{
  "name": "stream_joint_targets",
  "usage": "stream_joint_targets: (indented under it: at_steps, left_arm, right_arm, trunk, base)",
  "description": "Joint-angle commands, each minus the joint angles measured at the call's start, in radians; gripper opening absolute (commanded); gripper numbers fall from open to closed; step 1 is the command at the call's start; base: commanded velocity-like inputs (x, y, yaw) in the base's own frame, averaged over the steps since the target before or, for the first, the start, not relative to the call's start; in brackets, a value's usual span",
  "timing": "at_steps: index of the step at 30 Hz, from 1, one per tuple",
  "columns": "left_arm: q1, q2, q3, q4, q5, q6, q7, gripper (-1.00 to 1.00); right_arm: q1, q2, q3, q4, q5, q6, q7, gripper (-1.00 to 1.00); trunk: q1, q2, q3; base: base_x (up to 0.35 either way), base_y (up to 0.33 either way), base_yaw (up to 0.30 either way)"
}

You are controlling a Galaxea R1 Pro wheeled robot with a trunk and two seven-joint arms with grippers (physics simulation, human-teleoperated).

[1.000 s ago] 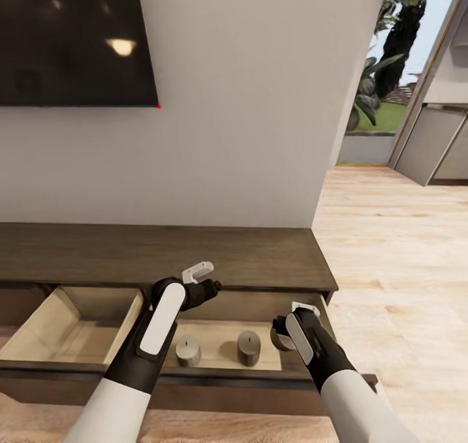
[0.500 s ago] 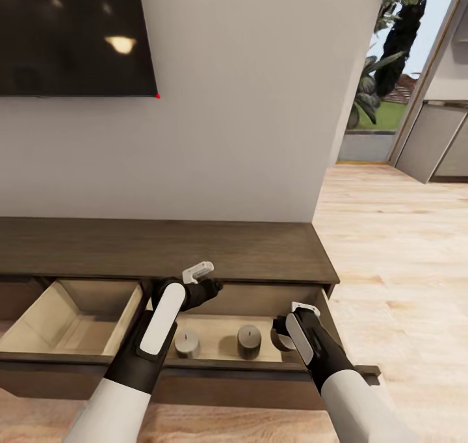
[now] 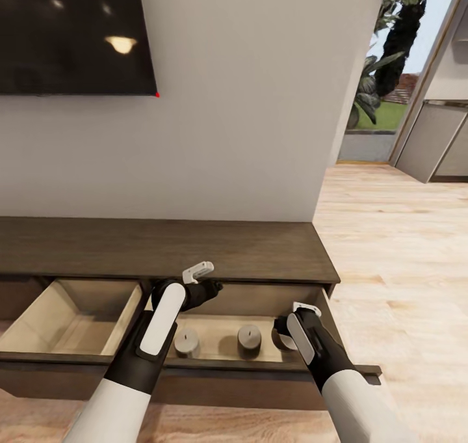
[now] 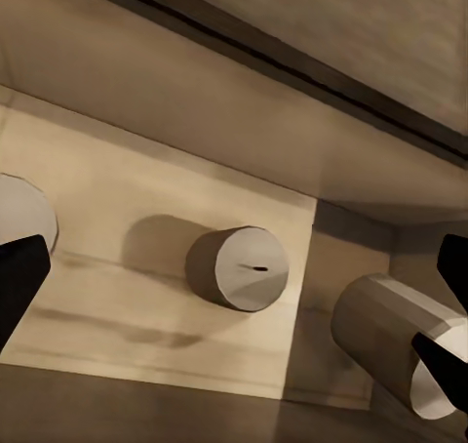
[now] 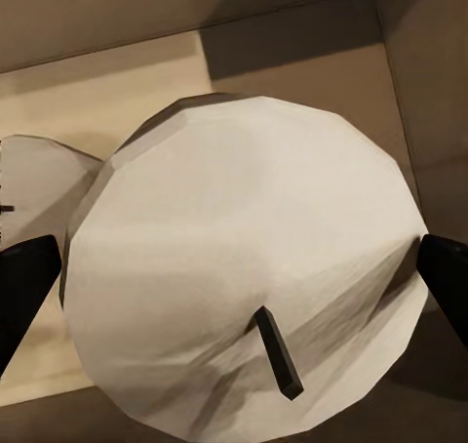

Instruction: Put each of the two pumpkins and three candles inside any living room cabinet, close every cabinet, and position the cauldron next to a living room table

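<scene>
The long dark-brown cabinet (image 3: 162, 248) stands against the wall with two drawers pulled out. In the right drawer (image 3: 214, 335) two grey-beige candles (image 3: 187, 343) (image 3: 249, 340) stand upright; the left wrist view shows one of them (image 4: 237, 267). A third candle (image 3: 281, 341) hangs tilted at the drawer's right end, with my right gripper (image 3: 286, 331) shut on it. Seen from the right wrist, that candle (image 5: 244, 267) sits between the fingers (image 5: 24, 277). My left gripper (image 3: 214, 288) hovers open over the drawer's back left, its fingers (image 4: 19, 282) spread wide apart.
The left drawer (image 3: 71, 326) is open, showing its pale wood inside. A dark TV (image 3: 71, 33) hangs on the wall above. Wooden floor (image 3: 403, 267) stretches to the right toward a glass opening (image 3: 383, 72) and grey kitchen cabinets (image 3: 435, 144).
The head view has shifted slightly, so the cabinet sits a bit higher in the picture. Both arms and the candles have hardly moved; the right gripper is a touch lower.
</scene>
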Motion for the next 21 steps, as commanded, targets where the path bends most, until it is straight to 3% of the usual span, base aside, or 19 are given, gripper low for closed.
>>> stream_joint_targets:
  at_steps: [1, 15, 21]
  left_arm:
    - [-0.001, 0.000, -0.001, -0.001, 0.010, -0.001, 0.010, 1.00]
    - [-0.001, 0.000, -0.003, -0.001, 0.010, 0.001, 0.009, 1.00]
    - [-0.001, 0.000, -0.035, -0.007, 0.008, 0.000, 0.010, 1.00]
  right_arm:
    - [0.000, -0.001, 0.003, -0.001, -0.010, 0.002, -0.010, -1.00]
    - [0.000, 0.000, 0.007, -0.001, -0.011, 0.004, -0.011, -1.00]
    - [-0.006, -0.001, 0.004, 0.027, -0.014, 0.005, -0.016, -1.00]
  trunk:
    - [0.000, 0.000, -0.001]
    - [0.000, 0.000, -0.001]
    - [0.000, 0.000, -0.001]
  base:
    - [0.160, 0.000, 0.000]
    - [0.073, 0.000, 0.000]
    - [0.004, 0.000, 0.000]
